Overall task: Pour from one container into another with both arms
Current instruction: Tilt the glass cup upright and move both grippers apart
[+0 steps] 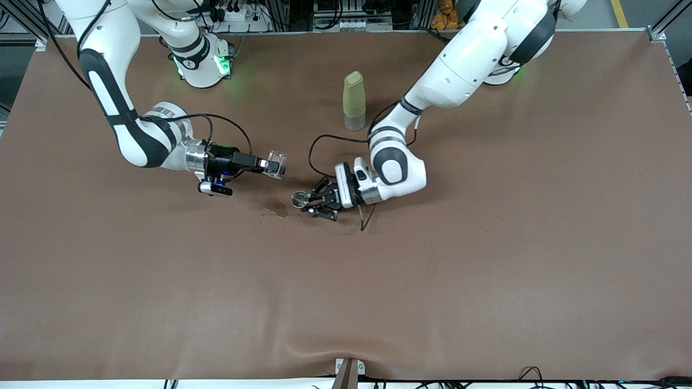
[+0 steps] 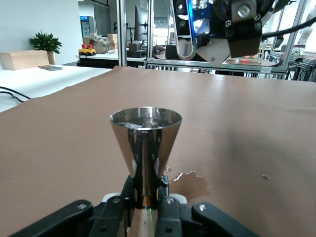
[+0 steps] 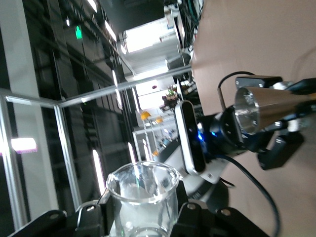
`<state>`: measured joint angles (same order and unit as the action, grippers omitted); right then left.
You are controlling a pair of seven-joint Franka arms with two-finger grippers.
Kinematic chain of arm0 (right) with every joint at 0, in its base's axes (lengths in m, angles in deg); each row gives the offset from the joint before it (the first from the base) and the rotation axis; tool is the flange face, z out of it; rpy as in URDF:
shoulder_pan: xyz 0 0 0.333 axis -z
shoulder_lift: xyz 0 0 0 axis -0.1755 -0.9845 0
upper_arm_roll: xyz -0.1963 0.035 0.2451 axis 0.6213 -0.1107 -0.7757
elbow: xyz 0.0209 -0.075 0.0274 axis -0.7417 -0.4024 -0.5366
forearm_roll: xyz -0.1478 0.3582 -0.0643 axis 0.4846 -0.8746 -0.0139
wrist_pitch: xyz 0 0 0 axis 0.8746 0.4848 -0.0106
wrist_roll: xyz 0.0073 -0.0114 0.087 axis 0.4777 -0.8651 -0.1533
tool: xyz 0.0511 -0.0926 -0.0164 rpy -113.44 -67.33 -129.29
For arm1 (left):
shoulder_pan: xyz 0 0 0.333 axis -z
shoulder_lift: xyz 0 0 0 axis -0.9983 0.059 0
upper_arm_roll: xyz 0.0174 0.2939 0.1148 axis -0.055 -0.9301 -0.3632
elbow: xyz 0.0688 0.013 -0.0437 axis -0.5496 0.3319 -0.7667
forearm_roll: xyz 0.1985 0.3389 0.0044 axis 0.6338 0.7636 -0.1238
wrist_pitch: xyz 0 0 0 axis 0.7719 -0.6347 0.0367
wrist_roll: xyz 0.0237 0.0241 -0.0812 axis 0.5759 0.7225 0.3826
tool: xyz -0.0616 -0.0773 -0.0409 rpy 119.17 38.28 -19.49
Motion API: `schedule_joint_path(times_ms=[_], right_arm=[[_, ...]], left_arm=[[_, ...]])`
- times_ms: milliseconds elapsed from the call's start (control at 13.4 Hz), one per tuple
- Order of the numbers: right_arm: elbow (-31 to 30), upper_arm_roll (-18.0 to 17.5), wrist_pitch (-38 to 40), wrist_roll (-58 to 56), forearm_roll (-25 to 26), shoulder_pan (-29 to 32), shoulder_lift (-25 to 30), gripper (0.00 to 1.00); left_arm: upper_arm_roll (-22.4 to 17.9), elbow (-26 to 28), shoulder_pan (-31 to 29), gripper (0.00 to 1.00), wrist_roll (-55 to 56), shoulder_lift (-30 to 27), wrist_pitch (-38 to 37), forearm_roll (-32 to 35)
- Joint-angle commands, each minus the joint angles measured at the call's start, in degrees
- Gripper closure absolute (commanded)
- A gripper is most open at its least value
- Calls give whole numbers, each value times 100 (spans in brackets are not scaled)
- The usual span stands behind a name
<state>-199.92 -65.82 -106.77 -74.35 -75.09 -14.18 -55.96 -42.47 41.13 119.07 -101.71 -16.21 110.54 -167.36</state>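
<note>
My left gripper [image 1: 306, 201] is shut on the narrow waist of the silvery jigger [image 1: 299, 200], holding it upright just above the table. In the left wrist view the jigger [image 2: 145, 140] rises from the left gripper [image 2: 146, 191], and liquid glints inside its rim. My right gripper [image 1: 272, 163] is shut on the tiny clear glass cup [image 1: 277, 160], tipped on its side in the air, beside the jigger and higher. In the right wrist view the glass cup [image 3: 143, 195] sits in the right gripper [image 3: 143, 215], with the jigger [image 3: 261, 108] farther off.
A tall olive-green bottle [image 1: 354, 101] with a clear base stands farther from the front camera than both grippers. A small wet spill [image 1: 275, 209] marks the brown table cover [image 1: 486, 259] beside the jigger; that spill [image 2: 192, 181] also shows in the left wrist view.
</note>
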Motion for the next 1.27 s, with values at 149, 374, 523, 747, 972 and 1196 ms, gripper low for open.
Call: schedule_joint_path(times_ms=[149,374,523,747,972,1196], right_arm=[[1010,-42,144,-155,1986,906,-22,78],[1687,-42,776,-916,3087,1556,-364,77],[1890,-42,945,-1768,3440,1865,-611,77],[2250,-33,901,-2780,4327,2251,-708,77],[2445,-33,936,-4167,4584,2682,-726,77],[2427,-33,936,-5861,4873,3183,-761,77]], left_arm=[[63,768,-415,100,-77,-486,-445,312],[63,1225,-792,100,-59,-793,-770,646],[63,1568,-1187,100,-15,-1030,-1077,1049],[63,2008,-1837,100,107,-1356,-1586,1786],[63,2097,-2628,100,344,-1400,-2377,2736],[54,2071,-3349,100,958,-1514,-2897,3825]])
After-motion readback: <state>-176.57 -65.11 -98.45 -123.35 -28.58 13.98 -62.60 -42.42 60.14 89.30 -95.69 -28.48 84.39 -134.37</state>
